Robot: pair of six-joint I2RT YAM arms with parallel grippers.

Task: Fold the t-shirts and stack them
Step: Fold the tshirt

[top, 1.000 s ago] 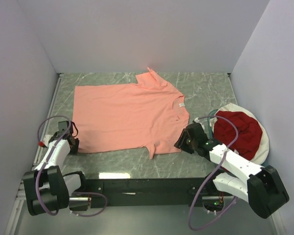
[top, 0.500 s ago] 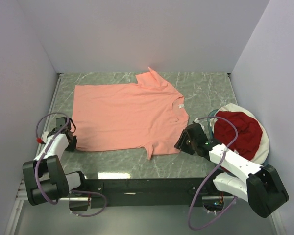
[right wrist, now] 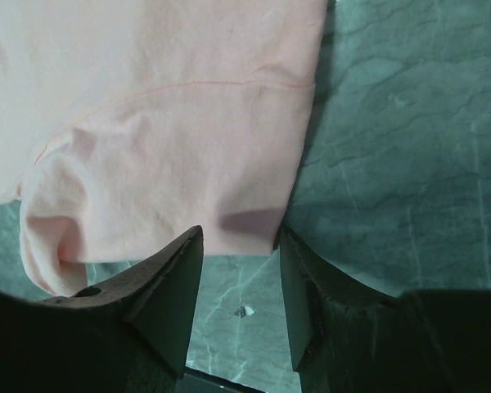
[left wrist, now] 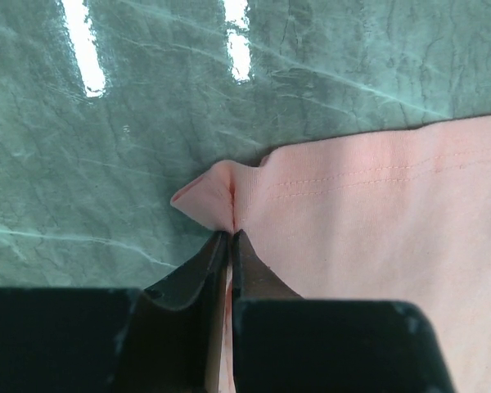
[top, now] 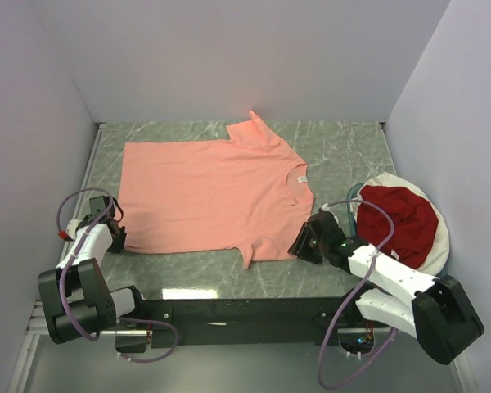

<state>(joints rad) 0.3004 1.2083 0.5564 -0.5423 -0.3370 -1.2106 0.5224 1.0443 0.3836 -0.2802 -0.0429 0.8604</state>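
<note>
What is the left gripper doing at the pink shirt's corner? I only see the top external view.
Observer: The left gripper is shut on the salmon-pink t-shirt, pinching a small peak of cloth at its hem corner.
Operator: And is the right gripper gripping anything?
Observer: No. The right gripper is open. The shirt's edge reaches just between its fingertips, unclamped.

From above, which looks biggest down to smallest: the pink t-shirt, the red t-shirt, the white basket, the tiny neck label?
1. pink t-shirt
2. white basket
3. dark red t-shirt, bunched inside the basket
4. neck label
</note>
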